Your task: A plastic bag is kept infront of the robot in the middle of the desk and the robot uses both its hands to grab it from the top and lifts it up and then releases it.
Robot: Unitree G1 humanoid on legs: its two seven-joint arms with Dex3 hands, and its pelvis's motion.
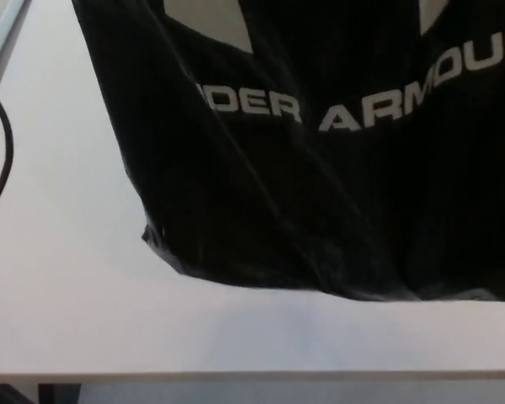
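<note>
Pale desk point(67, 320) fills the lower part of the head view, front edge running along the bottom. The black plastic bag point(320, 194) takes up most of the view above it, white "UNDER ARMOUR" lettering point(362, 105) across its face, crinkled bottom edge over the desk. Thin black cable point(2, 160) curves in at the far left. Neither hand shows up, so can't say what their fingers are doing.
</note>
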